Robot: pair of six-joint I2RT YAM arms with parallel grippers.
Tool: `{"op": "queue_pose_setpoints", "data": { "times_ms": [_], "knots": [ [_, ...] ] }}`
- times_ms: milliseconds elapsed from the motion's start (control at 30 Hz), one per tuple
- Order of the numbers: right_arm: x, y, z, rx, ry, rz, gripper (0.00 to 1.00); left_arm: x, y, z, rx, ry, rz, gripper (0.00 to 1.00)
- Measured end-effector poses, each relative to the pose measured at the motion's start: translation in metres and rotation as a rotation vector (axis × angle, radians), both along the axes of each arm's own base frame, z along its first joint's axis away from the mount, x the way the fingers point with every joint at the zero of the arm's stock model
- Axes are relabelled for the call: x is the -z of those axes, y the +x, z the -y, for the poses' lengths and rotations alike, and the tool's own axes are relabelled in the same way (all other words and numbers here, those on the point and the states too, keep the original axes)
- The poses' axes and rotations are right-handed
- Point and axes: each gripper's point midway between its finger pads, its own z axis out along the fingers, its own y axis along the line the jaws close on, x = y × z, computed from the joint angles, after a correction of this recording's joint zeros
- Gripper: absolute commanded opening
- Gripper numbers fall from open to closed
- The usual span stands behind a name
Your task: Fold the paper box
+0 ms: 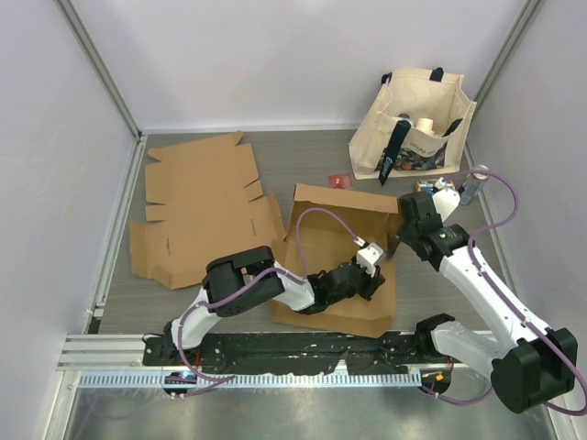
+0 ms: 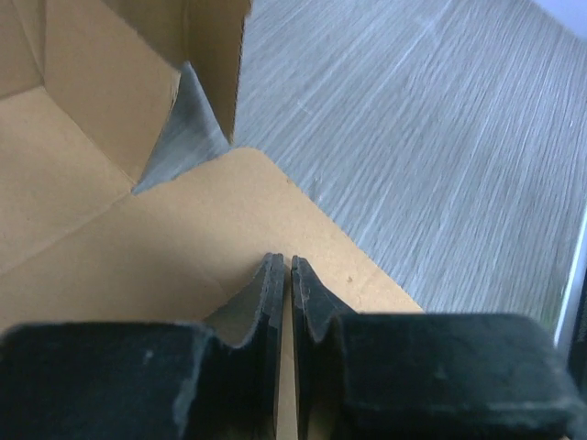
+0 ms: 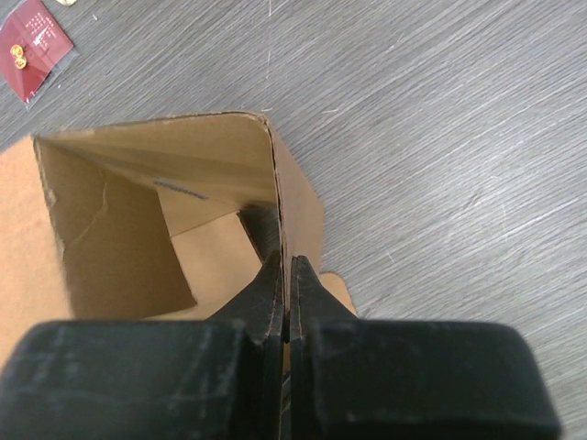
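Observation:
The paper box (image 1: 339, 261) lies half-formed in the middle of the table, its back wall upright and its front flaps flat. My right gripper (image 3: 285, 261) is shut on the box's right side wall (image 3: 280, 197), pinching the cardboard edge from above; from overhead it sits at the box's right rear corner (image 1: 404, 229). My left gripper (image 2: 283, 261) hovers low over a flat rounded flap (image 2: 183, 238) at the box's right front (image 1: 376, 280). Its jaws stand almost together with a thin slit, and nothing shows between them.
A second flat cardboard blank (image 1: 202, 206) lies at the left. A cream tote bag (image 1: 413, 124) with items stands at the back right. A small red packet (image 1: 340, 181) lies behind the box, and a can (image 1: 472, 183) stands near the right wall.

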Motion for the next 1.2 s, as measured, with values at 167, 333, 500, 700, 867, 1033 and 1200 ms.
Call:
{"op": "queue_pose_setpoints", "data": {
  "times_ms": [167, 333, 500, 700, 867, 1033, 1200],
  "knots": [
    [-0.006, 0.000, -0.002, -0.004, 0.010, -0.007, 0.01, 0.004, 0.002, 0.005, -0.013, -0.028, -0.017, 0.10],
    [-0.010, 0.001, -0.010, -0.010, 0.056, -0.005, 0.01, 0.004, 0.003, 0.005, -0.022, -0.031, -0.017, 0.09],
    [0.002, -0.001, -0.026, 0.036, 0.181, 0.008, 0.01, 0.004, 0.004, 0.005, -0.023, -0.030, -0.015, 0.09],
    [0.003, -0.006, -0.033, 0.110, 0.297, 0.091, 0.01, 0.004, 0.002, 0.005, -0.008, -0.028, -0.008, 0.14],
    [0.004, -0.006, -0.038, 0.113, 0.292, 0.087, 0.01, 0.002, -0.007, -0.002, 0.038, -0.015, -0.005, 0.37],
    [0.007, -0.007, -0.046, 0.099, 0.288, 0.076, 0.01, -0.007, -0.015, -0.020, 0.061, 0.004, 0.015, 0.53],
    [0.005, -0.007, -0.049, 0.086, 0.273, 0.068, 0.01, -0.027, -0.009, -0.026, 0.040, 0.004, 0.076, 0.54]
  ]
}}
